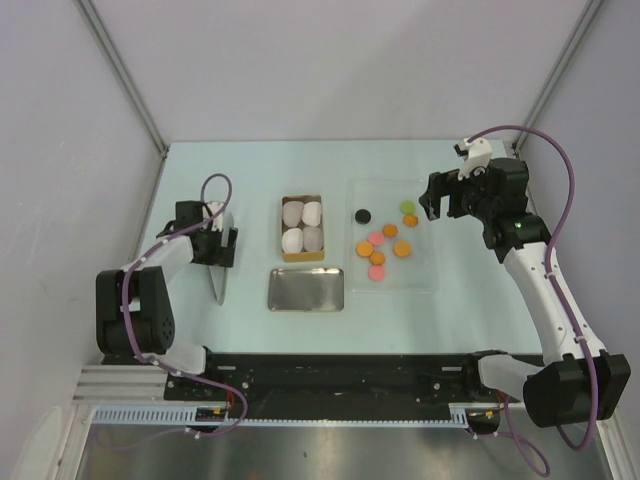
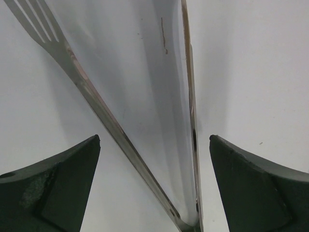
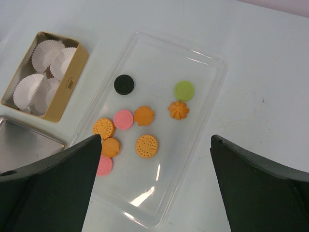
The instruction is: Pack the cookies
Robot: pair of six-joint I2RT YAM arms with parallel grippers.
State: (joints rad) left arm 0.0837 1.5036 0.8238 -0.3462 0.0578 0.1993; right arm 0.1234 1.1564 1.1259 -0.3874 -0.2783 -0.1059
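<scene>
Our left gripper (image 2: 154, 140) hangs with jaws apart either side of the silver metal tongs (image 2: 159, 121), seemingly lined up to grasp them. Our right gripper (image 3: 155, 139), jaws apart and empty, hovers over the clear plastic tray (image 3: 203, 92), where the small round cookies (image 3: 147, 145) lie mid-frame; the gold box (image 3: 71, 86) of white paper cups (image 3: 46, 50) waits upper left.

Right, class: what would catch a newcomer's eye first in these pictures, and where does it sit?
First the bright cookies, orange, pink, green and black, scattered on a clear tray right of centre. Then the gold box of four white cups mid-table, and the steel tongs lying at the left.
</scene>
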